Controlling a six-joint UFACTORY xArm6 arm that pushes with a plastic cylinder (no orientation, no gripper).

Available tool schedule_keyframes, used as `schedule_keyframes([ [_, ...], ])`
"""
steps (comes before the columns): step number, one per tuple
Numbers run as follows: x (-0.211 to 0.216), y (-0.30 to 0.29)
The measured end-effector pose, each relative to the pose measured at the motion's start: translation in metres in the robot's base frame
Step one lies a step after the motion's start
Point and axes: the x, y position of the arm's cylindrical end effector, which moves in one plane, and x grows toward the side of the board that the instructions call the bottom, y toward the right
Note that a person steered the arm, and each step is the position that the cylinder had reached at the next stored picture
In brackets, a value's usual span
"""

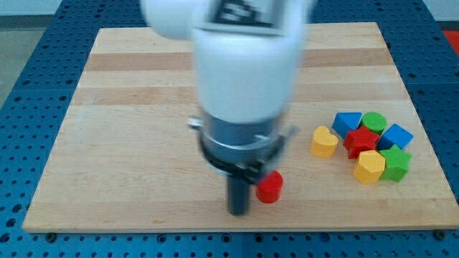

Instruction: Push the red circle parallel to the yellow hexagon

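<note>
The red circle (pixel 270 188) is a small red cylinder near the view's bottom, a little right of centre. My tip (pixel 238 212) is the lower end of the dark rod just left of it, close to or touching its left side. The yellow hexagon (pixel 369 167) lies at the view's right, at the lower edge of a cluster of blocks, slightly higher than the red circle. The arm's white and grey body hides the board's middle.
The cluster at the right holds a yellow heart (pixel 324 141), a blue block (pixel 348 122), a green circle (pixel 374 121), a red star (pixel 362 141), another blue block (pixel 396 136) and a green star (pixel 395 163). The wooden board (pixel 115 143) ends just below my tip.
</note>
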Motion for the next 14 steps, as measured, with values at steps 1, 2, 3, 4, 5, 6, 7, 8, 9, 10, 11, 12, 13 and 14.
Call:
schedule_keyframes([
  [1, -0.041, -0.040],
  [2, -0.027, -0.035],
  [3, 0.008, -0.018],
  [4, 0.032, 0.007],
  [5, 0.024, 0.037],
  [6, -0.017, 0.040],
  [7, -0.058, 0.027],
  [8, -0.051, 0.038],
  [9, -0.020, 0.058],
  [10, 0.009, 0.079],
  [11, 0.032, 0.097],
  [12, 0.032, 0.103],
  [13, 0.032, 0.165],
  [14, 0.032, 0.201],
])
